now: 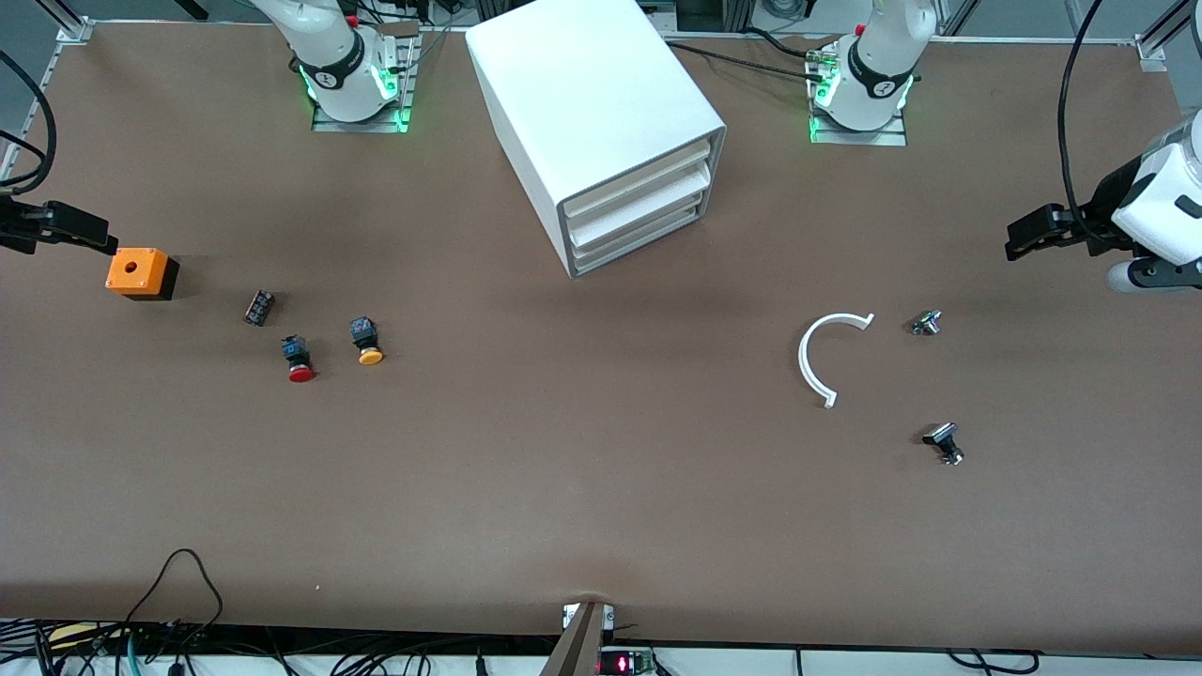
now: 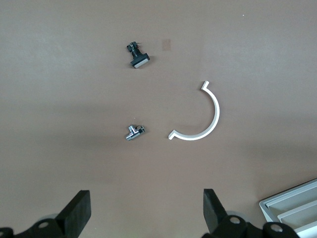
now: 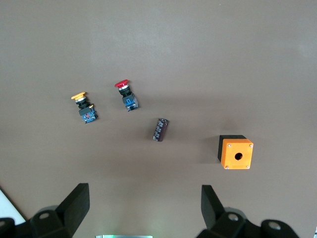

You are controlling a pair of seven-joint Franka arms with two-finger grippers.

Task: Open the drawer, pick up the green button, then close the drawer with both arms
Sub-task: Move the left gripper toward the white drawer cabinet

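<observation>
One cabinet (image 1: 601, 131) with three shut drawers, lowest drawer (image 1: 648, 239) included; two buttons, red-capped (image 1: 300, 360) and orange-capped (image 1: 367, 341). Left gripper (image 1: 1033, 233) and right gripper (image 1: 70, 228) wait over the bench (image 1: 582, 469) ends, jaws wide, with open room mid-bench.

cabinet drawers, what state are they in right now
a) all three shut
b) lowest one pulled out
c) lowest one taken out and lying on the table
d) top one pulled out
a: all three drawer fronts sit flush in the cabinet, including the lowest drawer, with none pulled out.
</observation>
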